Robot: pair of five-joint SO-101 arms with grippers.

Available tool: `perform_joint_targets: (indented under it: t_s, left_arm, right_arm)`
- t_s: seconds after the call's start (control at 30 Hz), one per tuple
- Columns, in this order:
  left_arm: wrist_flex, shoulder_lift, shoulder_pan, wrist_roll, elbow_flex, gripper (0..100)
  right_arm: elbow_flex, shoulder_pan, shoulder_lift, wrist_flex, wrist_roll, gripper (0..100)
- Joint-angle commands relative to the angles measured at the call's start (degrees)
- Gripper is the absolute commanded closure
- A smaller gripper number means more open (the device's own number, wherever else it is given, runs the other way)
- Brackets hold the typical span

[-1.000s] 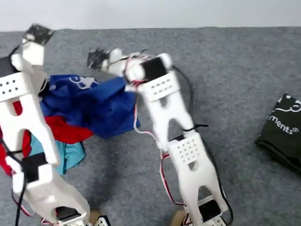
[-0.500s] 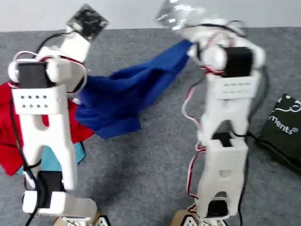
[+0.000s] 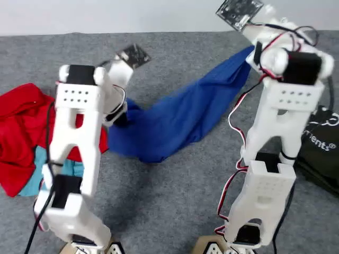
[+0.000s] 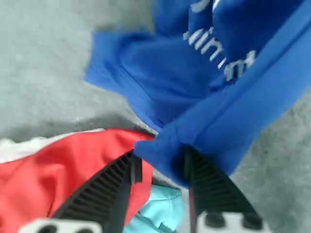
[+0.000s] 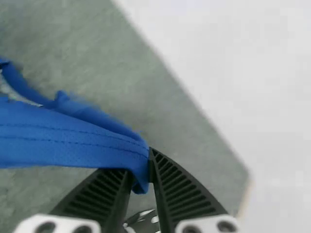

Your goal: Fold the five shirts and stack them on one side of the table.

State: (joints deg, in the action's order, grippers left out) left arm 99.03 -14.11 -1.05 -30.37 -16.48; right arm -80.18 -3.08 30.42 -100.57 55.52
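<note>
Left gripper [image 4: 159, 167]: the fingers stand partly apart, opening at a bunched fold of the blue shirt [image 3: 180, 119]. Right gripper [image 5: 141, 182]: the fingers are nearly together, pinching the shirt's hem. The shirt stretches between them, sagging onto the table [image 3: 175, 211] beside the red shirt [image 3: 21, 119] and teal shirt [image 3: 39, 177]. A folded black shirt [image 3: 322, 151] lies at the right edge.

Left tool [image 4: 160, 159] low, right tool [image 5: 141, 170] apparently raised, only the right clamped.

We see a grey bench [image 3: 175, 211] carrying a crumpled red shirt [image 3: 24, 114] over a teal shirt [image 3: 37, 169] at its left edge, a blue shirt [image 3: 175, 124] partly resting mid-bench, and a black shirt [image 3: 318, 148] at its right edge.
</note>
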Motion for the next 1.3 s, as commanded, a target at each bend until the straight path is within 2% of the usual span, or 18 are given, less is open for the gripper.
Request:
perform_joint_targets:
  t_s: [0.0, 0.23, 0.43, 0.73, 1.07, 1.27]
  left_arm:
    - [1.32, -2.02, 1.85, -0.09, -0.40, 85]
    - [1.41, -0.97, 4.66, -1.05, -4.00, 85]
    - [1.05, 6.77, 4.84, -2.81, -4.09, 85]
    - [-1.93, 14.95, 4.31, 0.44, -3.91, 87]
    - [-7.21, 0.44, -0.35, 0.44, -2.42, 80]
    - [-6.68, -9.67, -2.81, -1.23, -8.57, 80]
  right_arm:
    - [2.37, 0.75, -3.38, -2.07, -0.35, 98.7]
    - [2.55, -0.75, -0.92, -1.80, -1.05, 98.7]
    - [2.46, -3.56, 2.59, -1.80, -1.05, 98.7]
    - [2.46, -3.30, 3.21, -1.80, -1.32, 98.7]
    - [2.73, -3.30, 2.95, -1.98, -1.41, 98.7]
    - [2.73, -3.30, 2.95, -1.98, -1.41, 98.7]
